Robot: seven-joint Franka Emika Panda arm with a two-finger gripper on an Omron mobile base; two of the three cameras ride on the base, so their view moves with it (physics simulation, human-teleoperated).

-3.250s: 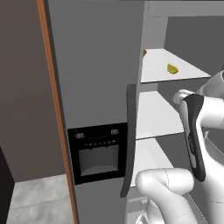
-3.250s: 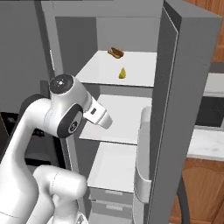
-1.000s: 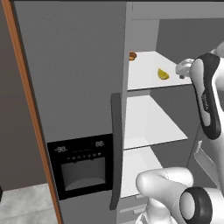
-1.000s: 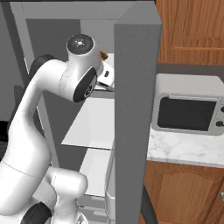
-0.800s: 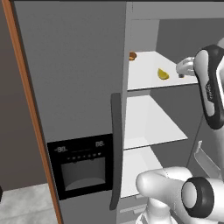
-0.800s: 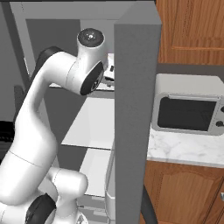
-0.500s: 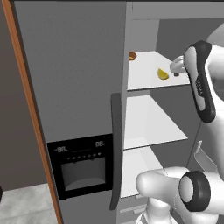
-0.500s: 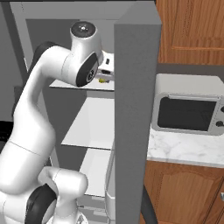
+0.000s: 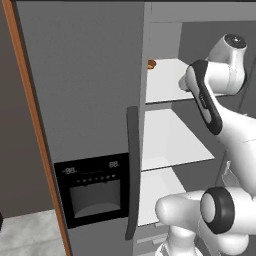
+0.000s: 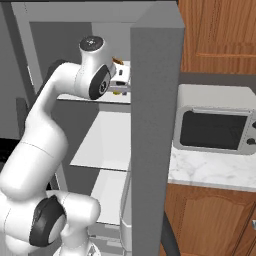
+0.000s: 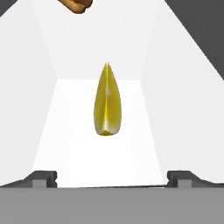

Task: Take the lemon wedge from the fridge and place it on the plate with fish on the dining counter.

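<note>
1. Fridge (image 9: 90,100) grey and matte, right door open; white inner shelves (image 9: 167,142) smooth and flat.
2. Beside it: marble-topped counter (image 10: 210,170) with a boxy microwave (image 10: 216,125), wood cabinets below.
3. Lemon wedge (image 11: 107,103) lies on the top shelf, glossy yellow, tapered to a point.
4. Orange-brown lump (image 11: 78,4) sits behind it.
5. Pincer (image 11: 111,177) released, fingertips (image 11: 43,178) wide apart, lemon wedge ahead between them, untouched.

The white upper fridge shelf (image 11: 131,148) carries the small yellow lemon wedge (image 11: 106,100), with an orange-brown lump (image 11: 78,4) lying farther back.
</note>
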